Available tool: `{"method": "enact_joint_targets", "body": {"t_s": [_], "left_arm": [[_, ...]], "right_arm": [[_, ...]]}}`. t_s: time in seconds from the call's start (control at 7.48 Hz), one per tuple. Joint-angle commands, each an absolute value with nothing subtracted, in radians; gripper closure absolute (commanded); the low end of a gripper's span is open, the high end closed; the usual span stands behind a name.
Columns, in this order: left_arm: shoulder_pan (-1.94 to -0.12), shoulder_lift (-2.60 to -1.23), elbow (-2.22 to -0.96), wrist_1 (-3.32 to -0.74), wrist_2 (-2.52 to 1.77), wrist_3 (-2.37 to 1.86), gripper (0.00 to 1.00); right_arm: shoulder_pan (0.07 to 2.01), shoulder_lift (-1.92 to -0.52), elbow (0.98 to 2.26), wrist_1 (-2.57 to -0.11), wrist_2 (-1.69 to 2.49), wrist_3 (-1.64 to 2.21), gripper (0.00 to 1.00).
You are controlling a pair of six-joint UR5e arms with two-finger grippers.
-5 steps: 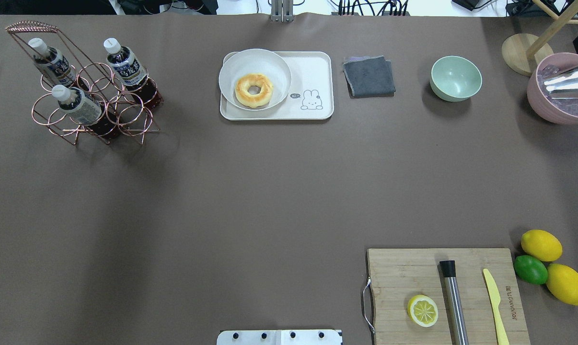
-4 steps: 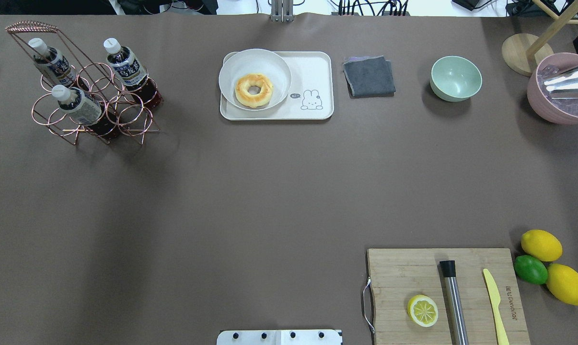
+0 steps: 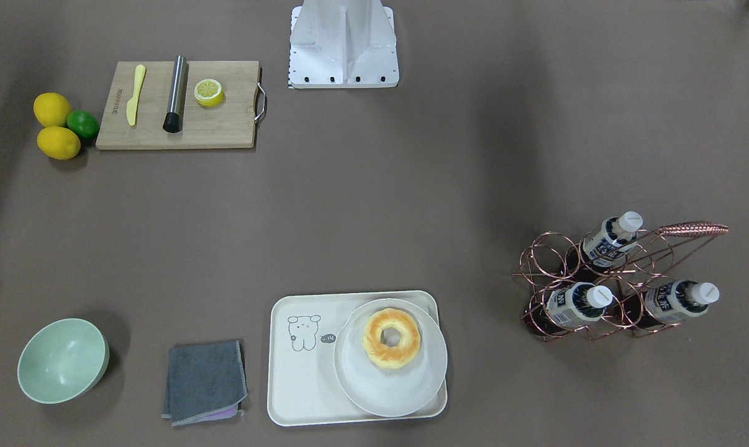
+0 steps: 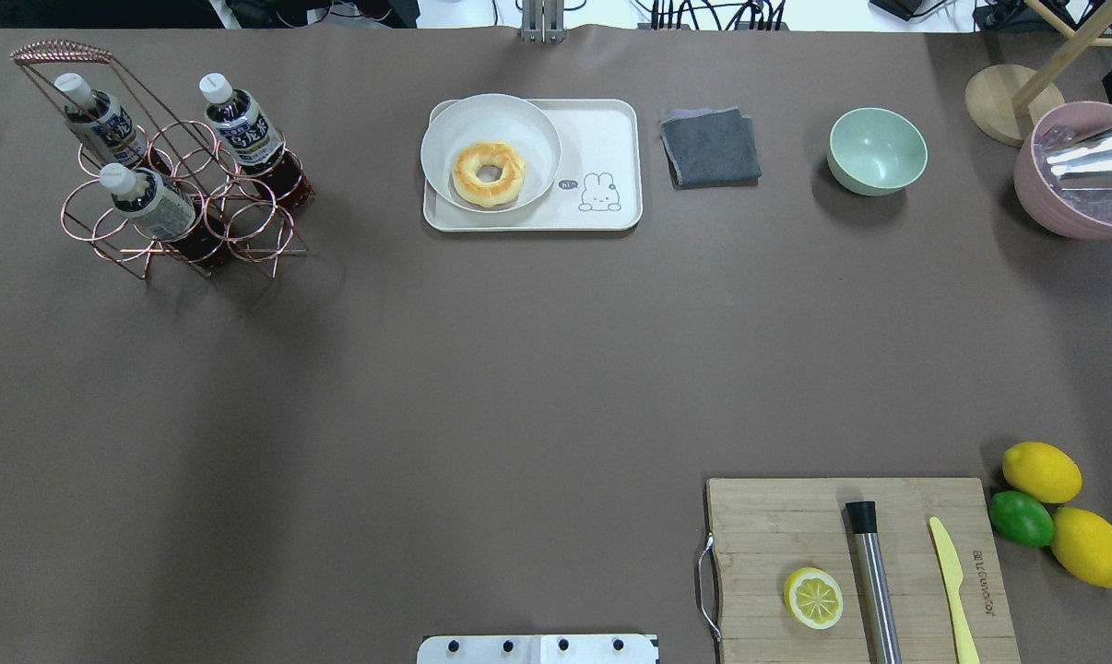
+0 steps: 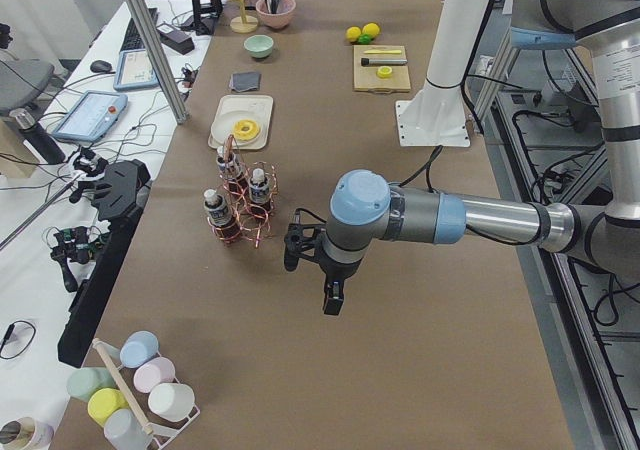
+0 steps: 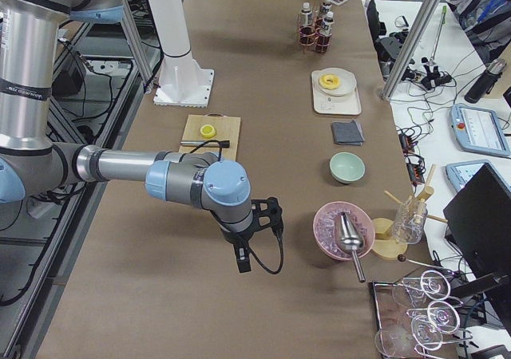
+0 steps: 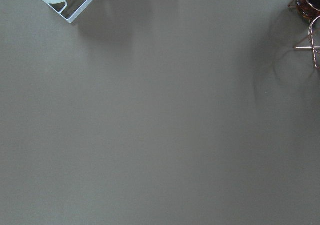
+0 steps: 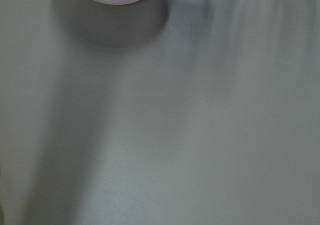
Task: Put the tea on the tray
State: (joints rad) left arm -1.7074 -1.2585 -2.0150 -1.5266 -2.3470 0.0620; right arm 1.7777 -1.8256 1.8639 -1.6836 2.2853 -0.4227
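the tea [image 4: 242, 127] stood with two like bottles in a copper wire rack [image 3: 694, 228] at the surface's [image 4: 519, 369] far left, well apart from the tray [image 4: 611, 129], while the left claw [image 5: 332, 298] and right claw [image 6: 242, 260] hung over bare surface, both open.

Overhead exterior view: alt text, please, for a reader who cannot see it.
Three tea bottles stand in a copper wire rack at the far left of a brown table; the cream tray at far centre holds a plate with a doughnut. A cutting board lies near right; no arm is in view.
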Motion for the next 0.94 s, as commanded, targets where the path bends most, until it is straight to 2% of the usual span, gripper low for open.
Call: {"method": "enact_joint_targets", "body": {"t_s": [0.0,0.8], "left_arm": [[-1.695,-1.253,-2.008,-1.532,-2.344,0.057,0.02],[-1.695,-1.220,-2.014,-1.598,-2.355,0.055,0.03]], "right_arm": [[1.758,-1.825,1.864,-1.683,2.298,-0.420,0.00],[1.759,-1.832,1.861,-1.684,2.332,-0.422,0.00]]}}
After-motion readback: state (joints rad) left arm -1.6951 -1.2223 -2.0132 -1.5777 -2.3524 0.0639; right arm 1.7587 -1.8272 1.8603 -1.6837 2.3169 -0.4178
